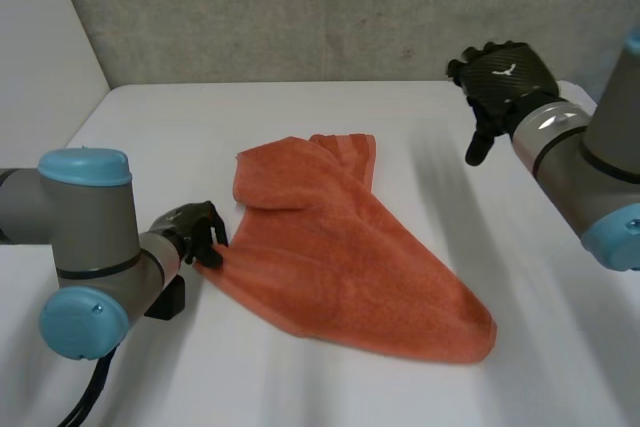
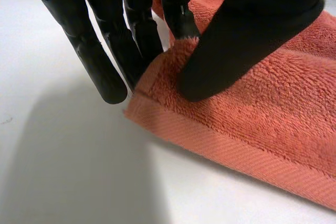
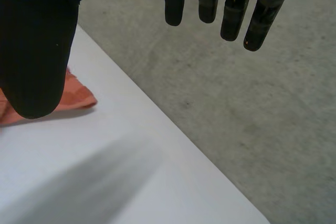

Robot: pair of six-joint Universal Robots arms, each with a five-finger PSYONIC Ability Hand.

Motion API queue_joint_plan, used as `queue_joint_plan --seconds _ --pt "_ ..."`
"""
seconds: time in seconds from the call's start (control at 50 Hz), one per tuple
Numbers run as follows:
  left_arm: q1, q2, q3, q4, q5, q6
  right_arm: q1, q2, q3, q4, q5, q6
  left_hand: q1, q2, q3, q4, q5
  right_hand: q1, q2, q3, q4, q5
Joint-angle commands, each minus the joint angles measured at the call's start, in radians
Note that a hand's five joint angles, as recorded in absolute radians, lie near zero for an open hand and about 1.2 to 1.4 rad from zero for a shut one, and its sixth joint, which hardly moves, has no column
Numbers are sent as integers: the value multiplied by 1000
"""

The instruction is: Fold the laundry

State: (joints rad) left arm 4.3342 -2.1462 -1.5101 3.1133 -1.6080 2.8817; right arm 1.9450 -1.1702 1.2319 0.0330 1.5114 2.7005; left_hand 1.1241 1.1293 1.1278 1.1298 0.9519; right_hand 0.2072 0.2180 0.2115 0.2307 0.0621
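Towel [image 1: 340,267], orange terry with a woven hem, lies rumpled in the middle of the white table [image 1: 300,117], its far part doubled over on itself. At its left corner the left hand [image 1: 190,230] pinches the cloth, thumb [image 2: 236,40] pressed on top and fingers [image 2: 142,35] at the hem's edge. The right hand [image 1: 505,77] hangs well apart above the table's far right side, loosely straightened and empty, before a grey wall [image 1: 300,7].
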Motion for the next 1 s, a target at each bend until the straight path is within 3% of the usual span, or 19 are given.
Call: queue_joint_plan --seconds 0.02,0.22,0.38,0.54,0.74,0.78,0.82,0.84,0.86,0.88,0.92,1.0 --pt "-1 67 -13 -9 -3 1 52 153 -135 -7 -198 -34 272 267 269 266 270 -33 -44 -37 -56 -62" --pt "-21 242 -120 -12 3 4 136 407 -437 -2 -405 -41 272 267 269 266 270 -33 -44 -37 -56 -62" --pt "-54 431 -220 -22 5 8 189 579 -624 2 -448 -35 272 267 269 266 270 -33 -44 -37 -56 -62" --pt "-79 661 -237 -61 11 5 242 679 -644 4 -531 -33 272 267 269 266 270 -33 -44 -37 -56 -62" --pt "-84 795 -239 -88 13 7 285 750 -669 4 -534 -30 272 267 269 266 270 -33 -44 -37 -56 -62" --pt "-82 802 -237 -91 13 7 285 755 -674 4 -533 -30 272 267 269 266 270 48 37 44 25 19" --pt "-79 804 -236 -94 13 8 285 758 -689 2 -521 -30 272 267 269 266 270 375 364 371 352 346" --pt "-79 804 -236 -94 13 8 285 758 -689 2 -520 -30 272 267 269 266 270 377 366 373 353 347" --pt "-77 804 -234 -93 13 8 285 756 -698 2 -514 -28 272 267 269 266 270 627 616 623 603 597" --pt "-74 804 -232 -93 14 10 287 753 -706 1 -502 -24 272 267 269 266 270 1048 1037 1044 1024 1018" --pt "-71 804 -229 -91 16 10 287 744 -707 -8 -488 -19 272 267 269 266 270 1188 1177 1183 1164 1158" --pt "-57 802 -222 -84 16 11 287 705 -709 -27 -415 -13 272 267 269 266 270 1189 1178 1185 1166 1160"
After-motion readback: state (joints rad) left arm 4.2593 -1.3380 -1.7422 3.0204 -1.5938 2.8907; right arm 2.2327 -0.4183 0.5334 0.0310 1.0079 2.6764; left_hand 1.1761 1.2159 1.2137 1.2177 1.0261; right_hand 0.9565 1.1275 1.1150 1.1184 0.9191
